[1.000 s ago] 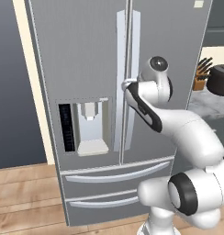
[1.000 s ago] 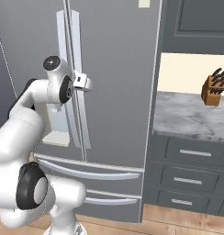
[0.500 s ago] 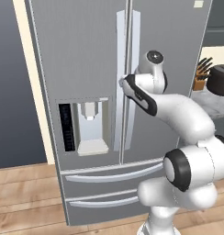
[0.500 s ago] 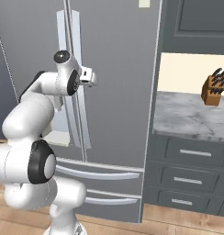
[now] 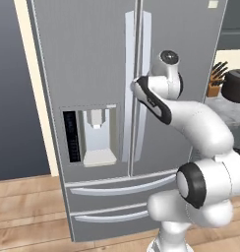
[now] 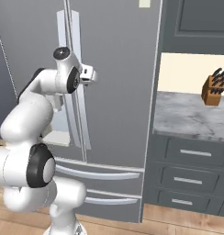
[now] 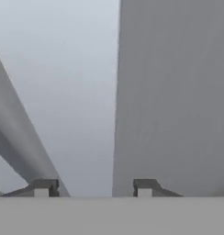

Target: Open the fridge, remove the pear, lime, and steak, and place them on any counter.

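The fridge (image 5: 92, 74) stands shut, both upper doors closed and both bottom drawers pushed in; its two long vertical handles (image 5: 136, 74) run side by side down the middle seam, and the water dispenser panel (image 5: 95, 135) sits in the left door, below mid-height. The white arm reaches up from the base and bends its wrist toward the right door's handle; in the right base view the tool (image 6: 92, 75) points at the door face just right of the handles (image 6: 70, 59), at about upper-door height. In the hand view the fingertips (image 7: 44, 188) rise at the bottom with a clear gap between them; a grey vertical edge of the fridge (image 7: 173, 92) stands above that gap, and a slanting grey bar crosses the lower left; the tips look partly drawn in around the handle, but I cannot tell whether they press on it or stand just clear of it. To the right of the fridge the marbled table (image 6: 187, 117) lies over dark grey drawers with silver handles (image 6: 194, 152); a knife block (image 6: 214, 88) stands at its back by the cream wall; a dark pot (image 5: 236, 84) sits on it beside the block. The floor (image 5: 23, 211) is light wood planks.
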